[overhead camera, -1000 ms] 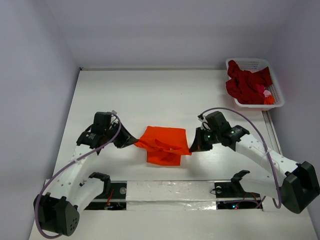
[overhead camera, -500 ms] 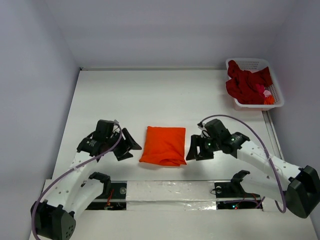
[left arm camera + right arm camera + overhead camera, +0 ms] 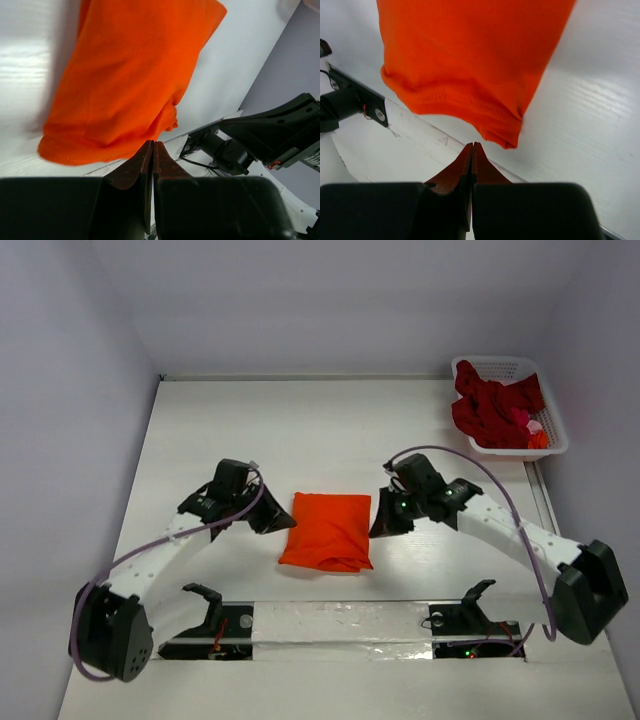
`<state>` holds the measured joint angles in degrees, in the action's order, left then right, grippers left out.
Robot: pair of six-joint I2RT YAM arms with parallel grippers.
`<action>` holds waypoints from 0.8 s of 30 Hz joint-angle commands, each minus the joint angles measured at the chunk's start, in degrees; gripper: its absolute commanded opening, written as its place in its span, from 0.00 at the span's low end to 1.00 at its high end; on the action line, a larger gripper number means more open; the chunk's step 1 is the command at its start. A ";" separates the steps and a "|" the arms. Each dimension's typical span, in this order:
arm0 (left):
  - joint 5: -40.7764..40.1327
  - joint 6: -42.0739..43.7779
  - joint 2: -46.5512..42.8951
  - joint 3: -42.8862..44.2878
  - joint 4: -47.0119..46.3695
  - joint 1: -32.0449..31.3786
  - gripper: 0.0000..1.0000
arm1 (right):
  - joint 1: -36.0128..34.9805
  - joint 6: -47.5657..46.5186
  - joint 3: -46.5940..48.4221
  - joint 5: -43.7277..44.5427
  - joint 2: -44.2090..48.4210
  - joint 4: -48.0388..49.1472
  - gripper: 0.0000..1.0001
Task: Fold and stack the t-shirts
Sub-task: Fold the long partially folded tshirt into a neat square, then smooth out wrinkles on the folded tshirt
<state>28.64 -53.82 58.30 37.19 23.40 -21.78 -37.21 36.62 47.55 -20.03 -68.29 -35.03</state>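
– Top external, from the near edge outward: what lies between the two arms?
– A bright orange-red t-shirt (image 3: pixel 327 530), folded into a soft, slightly puffy rectangle with a rumpled near hem, flat on the smooth white table (image 3: pixel 300 430).
– And the arms themselves?
– Both bend inward from their bases, wrists low. The left gripper (image 3: pixel 274 520) sits just beside the shirt's left edge and the right gripper (image 3: pixel 383 524) just beside its right edge.
– Holding anything?
– No. Each wrist view shows reddish-brown jaws pressed tight together with nothing between them, and the cloth lies just past the tips.
– Fabric up close?
– Smooth knit, with a stitched hem visible from the right wrist.
– Farther back?
– A white plastic lattice basket (image 3: pixel 553 425) sits at the far right corner, holding crumpled dark crimson t-shirts (image 3: pixel 490 410) with a bit of pink.
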 commanded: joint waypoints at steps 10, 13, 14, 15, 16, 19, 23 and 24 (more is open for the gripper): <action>3.35 -5.59 16.75 7.11 -19.79 -6.87 0.00 | -0.41 -1.82 11.95 -4.22 -19.33 9.01 0.00; 3.26 -5.33 20.53 7.89 -20.32 -8.10 0.00 | -0.41 -0.24 11.86 -6.59 -22.49 11.12 0.00; 2.65 -4.54 21.67 8.25 -19.36 -8.10 0.00 | -0.41 0.20 11.69 -7.21 -23.28 12.08 0.00; 2.38 -4.10 22.72 9.03 -18.92 -8.10 0.00 | -0.41 0.73 10.99 -9.13 -24.86 12.87 0.00; 2.21 -3.66 25.08 9.39 -18.48 -8.71 0.00 | -0.41 1.69 10.55 -9.76 -25.57 13.49 0.00; 1.24 -1.90 29.57 10.45 -17.07 -8.72 0.00 | -0.41 2.66 8.45 -10.73 -27.42 16.04 0.00; 2.99 -1.81 35.37 10.18 -19.78 -8.72 0.00 | -0.41 2.67 7.21 -10.38 -29.53 17.27 0.00; 3.61 -1.99 36.61 10.27 -20.58 -8.72 0.00 | -0.41 2.67 7.21 -10.20 -29.97 17.45 0.00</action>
<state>30.83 -56.88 92.38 46.02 4.84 -30.30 -37.21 38.65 55.20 -29.02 -97.34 -21.37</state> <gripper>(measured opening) 0.003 0.011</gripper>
